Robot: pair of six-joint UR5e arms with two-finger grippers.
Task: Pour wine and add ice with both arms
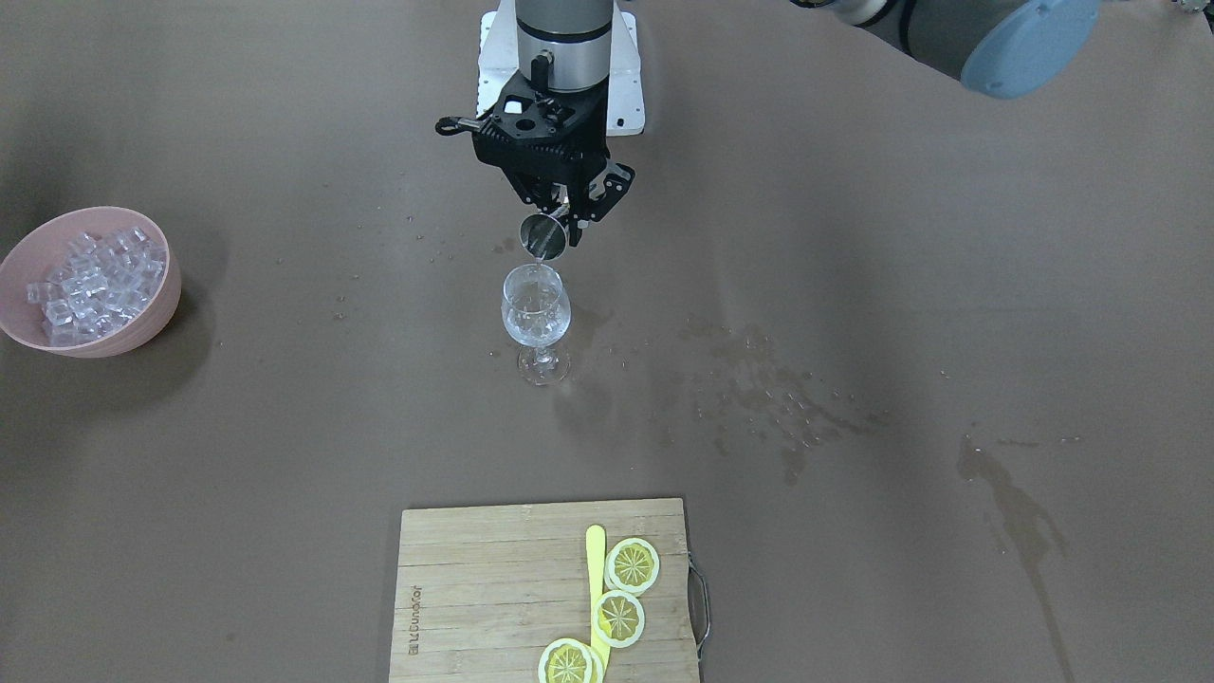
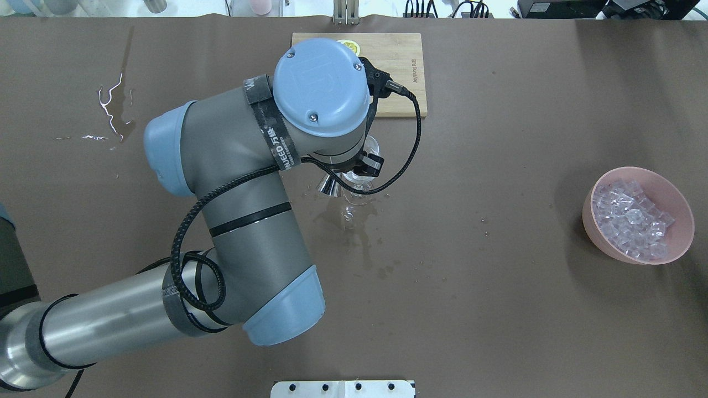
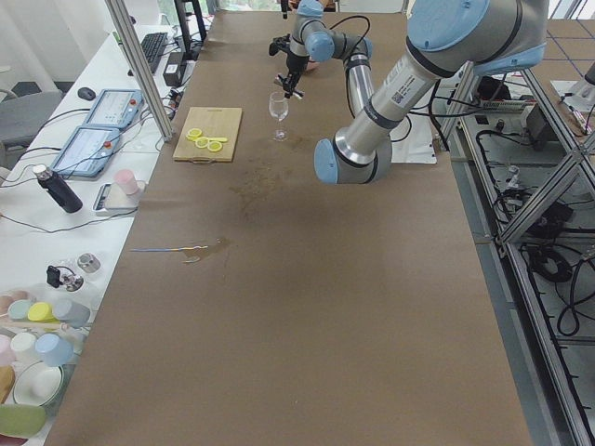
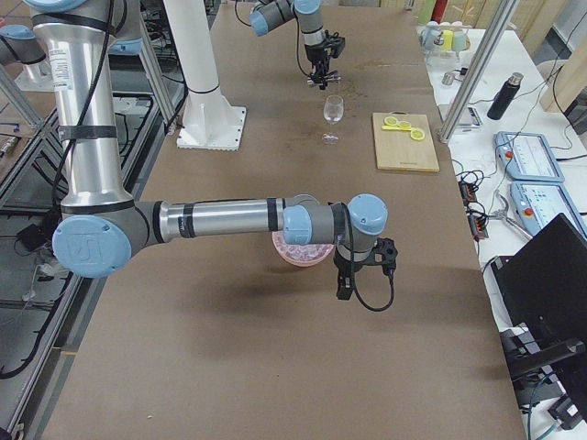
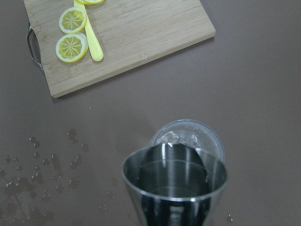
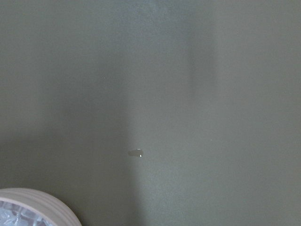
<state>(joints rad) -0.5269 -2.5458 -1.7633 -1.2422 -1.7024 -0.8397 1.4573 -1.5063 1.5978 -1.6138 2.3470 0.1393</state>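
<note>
My left gripper [image 1: 561,220] is shut on a small steel cup [image 1: 543,236], which is tipped over a clear wine glass [image 1: 536,313] standing mid-table. A thin stream of wine [image 1: 539,264] falls from the cup's lip into the glass. In the left wrist view the cup [image 5: 174,188] fills the foreground, with the glass rim [image 5: 214,141] just behind it. The ice [image 1: 95,280] is heaped in a pink bowl [image 1: 156,313] far off to the robot's right. My right gripper [image 4: 344,290] hangs just beyond that bowl [image 4: 298,254]; I cannot tell whether it is open or shut.
A wooden cutting board [image 1: 474,588] with lemon slices [image 1: 633,565] and a yellow knife [image 1: 596,569] lies on the operators' side of the glass. Wet stains [image 1: 759,389] spread beside the glass. The white pedestal base [image 1: 626,85] stands behind the left gripper.
</note>
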